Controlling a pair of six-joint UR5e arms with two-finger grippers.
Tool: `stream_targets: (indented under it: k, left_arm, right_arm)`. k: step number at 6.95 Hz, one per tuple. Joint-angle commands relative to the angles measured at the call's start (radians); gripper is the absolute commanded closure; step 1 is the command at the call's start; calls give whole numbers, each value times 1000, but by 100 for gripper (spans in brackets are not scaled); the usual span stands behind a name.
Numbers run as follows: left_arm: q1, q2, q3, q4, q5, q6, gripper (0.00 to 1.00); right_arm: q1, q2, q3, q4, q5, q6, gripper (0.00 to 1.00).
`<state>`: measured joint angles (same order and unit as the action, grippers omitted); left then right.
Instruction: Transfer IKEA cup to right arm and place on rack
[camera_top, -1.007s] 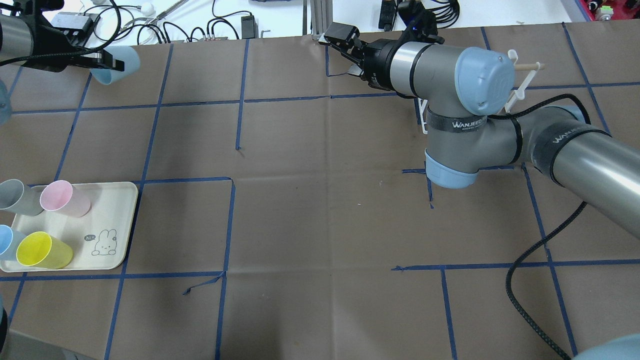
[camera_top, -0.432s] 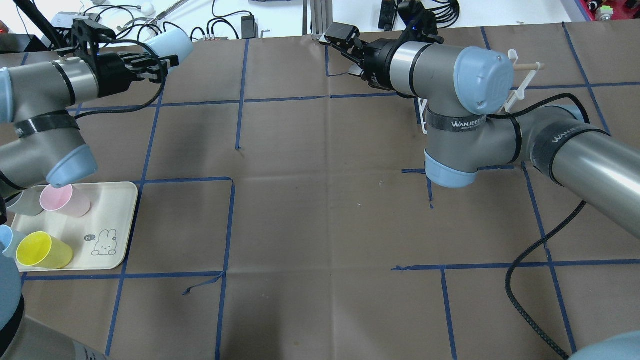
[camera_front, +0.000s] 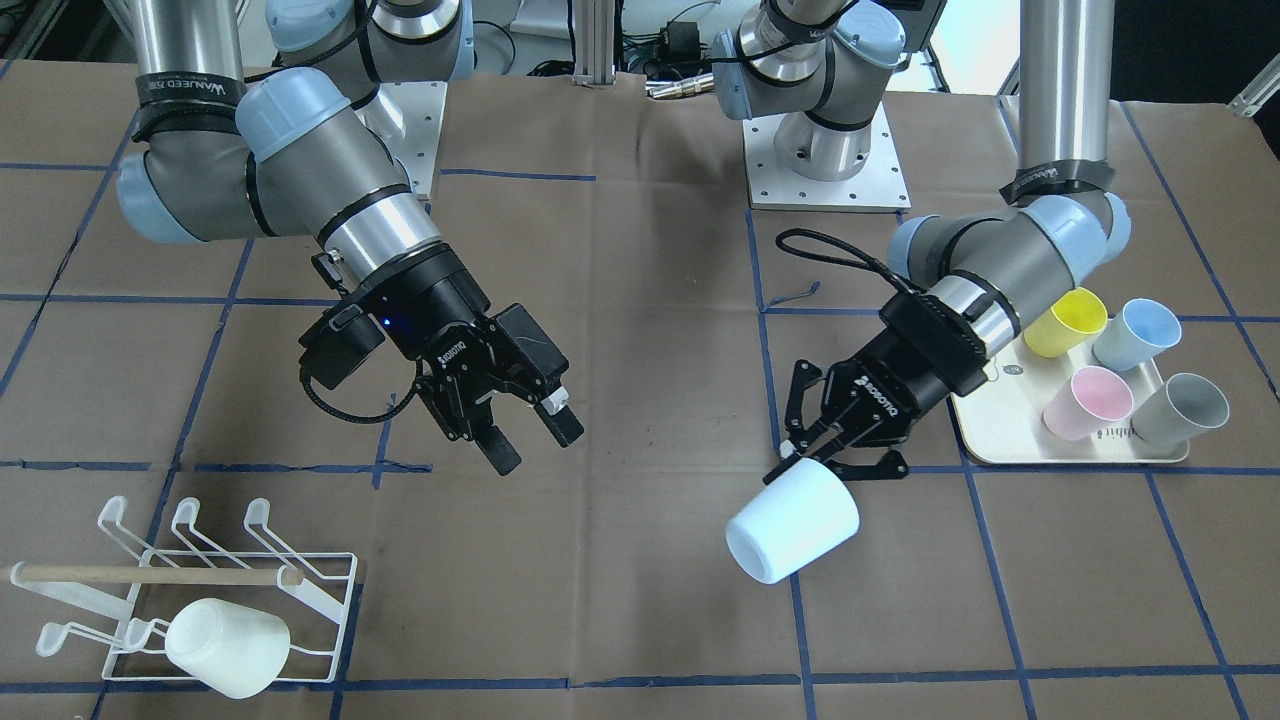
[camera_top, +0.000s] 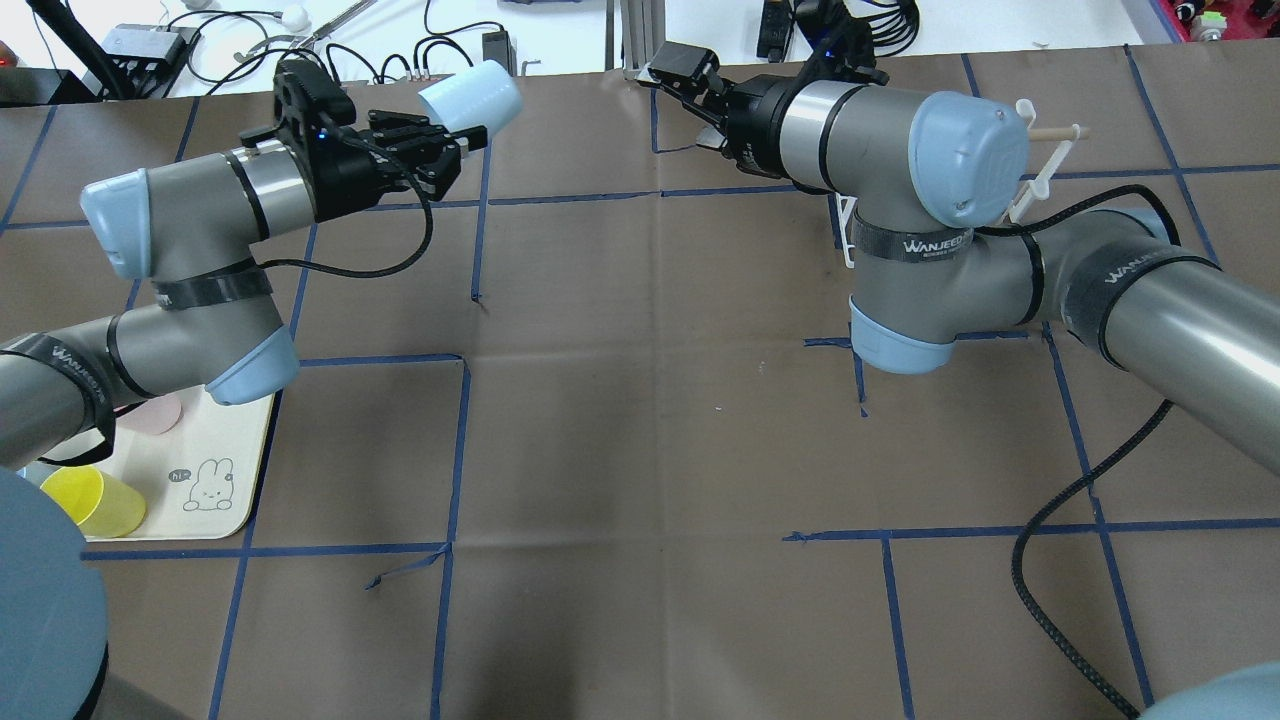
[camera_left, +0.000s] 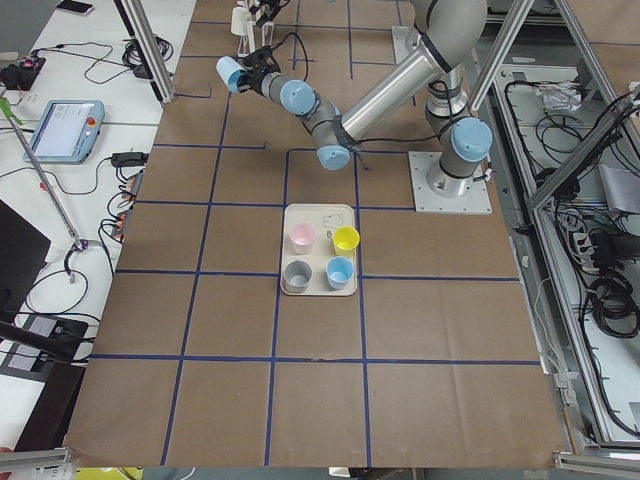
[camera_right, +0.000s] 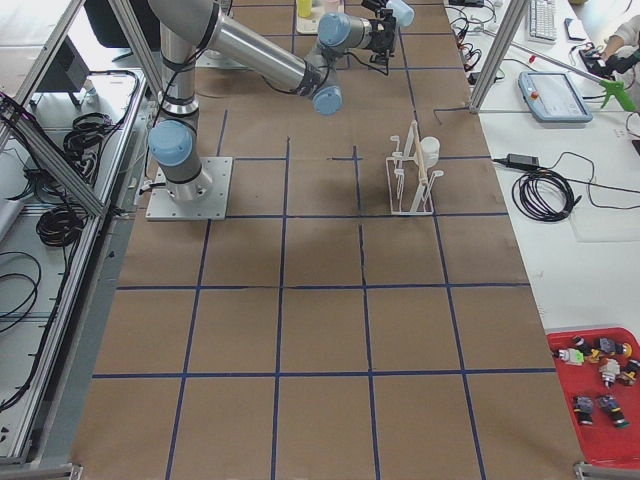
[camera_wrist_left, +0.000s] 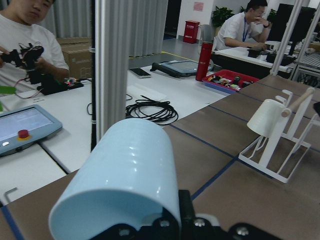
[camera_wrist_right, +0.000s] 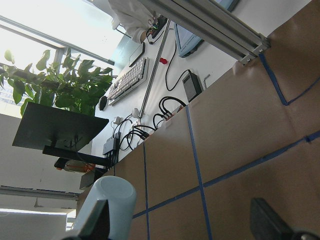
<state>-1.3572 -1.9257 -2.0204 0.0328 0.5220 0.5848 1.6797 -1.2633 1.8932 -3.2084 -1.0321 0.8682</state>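
Pale-blue cup (camera_front: 793, 522), front: left tool (camera_front: 812, 452) clamps its rim, base free, above tabletop (camera_front: 640, 300); right tool (camera_front: 537, 445) gapes wide, well apart; rack (camera_front: 150, 574) nearer | overhead: both tools near far edge; steer base squarely between right jaws | left wrist: release only once gripped.

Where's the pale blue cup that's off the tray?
In the overhead view, the pale blue cup sits in the left gripper near the far table edge, left of the open right gripper.
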Motion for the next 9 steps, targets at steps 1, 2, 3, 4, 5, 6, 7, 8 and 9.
stream_targets:
  k: [1,2,3,4,5,6,7,8,9]
  left_arm:
    - [-39,110,-101,0,50,-79,100]
    - [-39,172,-138,-20,94,-136,100]
    - [-52,221,-141,-93,172,-149,100]
    - [-101,228,-136,-108,221,-149,100]
    - [-127,214,-121,-111,274,-149,100]
    - [-131,209,-92,-123,274,-151,100]
    - [-132,206,-90,-128,273,-152,100]
    - [-132,205,-90,-128,273,-152,100]
    - [-132,205,-90,-126,273,-152,100]
  right_arm:
    - [0,5,0,-4,1,0,0]
    - [2,4,-2,-4,1,2,0]
    - [2,-1,0,-4,1,41,0]
    - [15,-5,6,-8,4,251,0]
    - [49,-4,7,-49,3,378,0]
    - [75,4,10,-127,-6,464,0]
    - [87,8,21,-137,-9,542,1]
    - [84,15,42,-155,-11,549,1]
    - [74,15,52,-156,-11,549,1]
